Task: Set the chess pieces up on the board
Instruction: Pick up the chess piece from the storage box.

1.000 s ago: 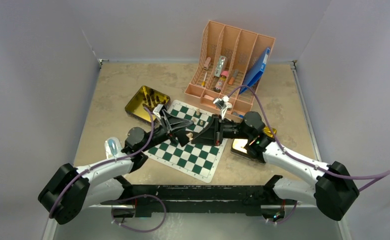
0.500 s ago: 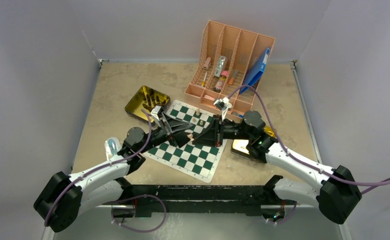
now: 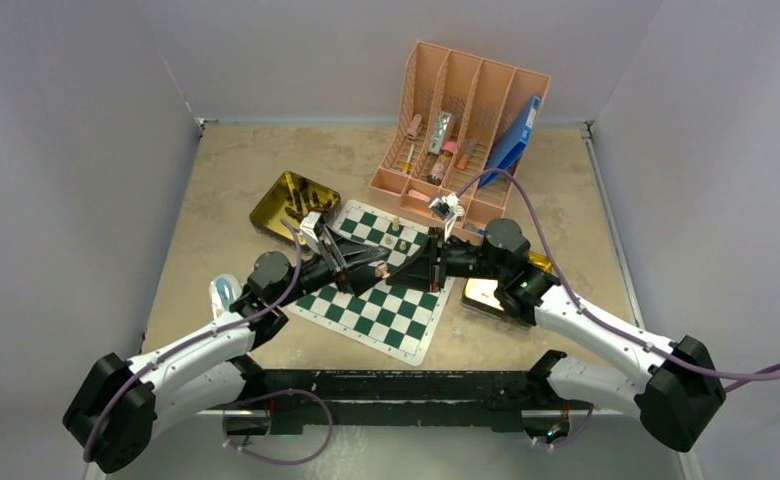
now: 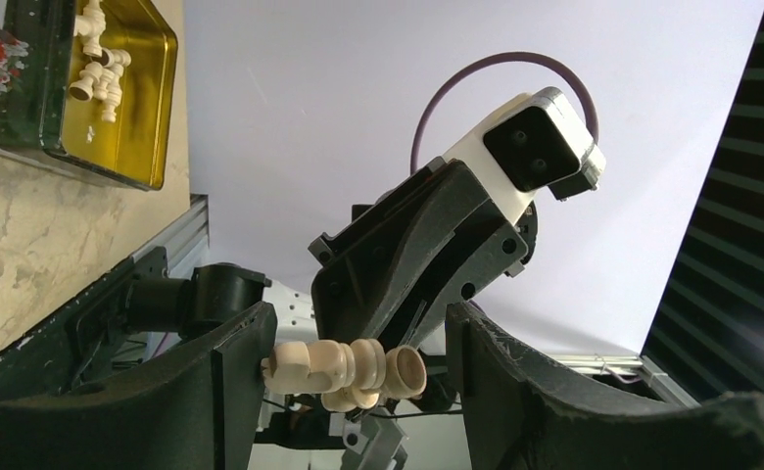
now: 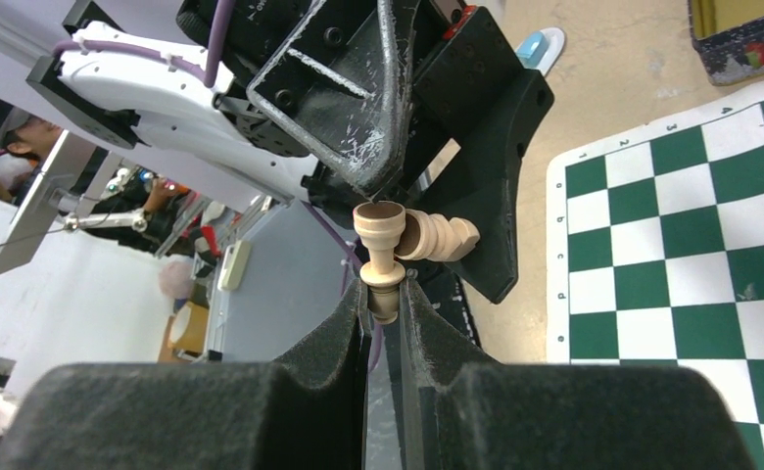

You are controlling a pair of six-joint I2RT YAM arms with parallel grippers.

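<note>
1. The flat mat of dark green and white checks with a white border (image 3: pixel 381 316) lies in the middle of the top view. Both arms meet above its upper half.
2. The shiny gold rectangular tin (image 3: pixel 284 198) sits just beyond the mat's upper-left corner. In the top view it holds loose dark pieces.
3. The left gripper (image 4: pixel 357 333) has its fingers spread, and a pale tan ridged chess piece (image 4: pixel 344 364) spans the gap. The piece's slim end touches one finger and its base looks just short of the other, so I cannot tell if it is clamped.
4. The right gripper (image 5: pixel 385 294) pinches a pale tan pawn-shaped piece (image 5: pixel 382 250) by its small round head.
5. The ridged piece lies crosswise. Its long axis runs left to right across the lower middle of the left wrist view, with the base to the right.
6. The pawn's long axis runs up the centre of the right wrist view, in line with the fingers, with its flat base at the top.
7. Likely risks:
   - The two pieces sit touching or nearly so in mid-air, so a nudge from either arm could pry one loose.
   - The pawn, held only by its head, could swivel.
   - A dropped piece could roll and topple those standing on the mat's upper rows (image 3: pixel 403 243).
</note>
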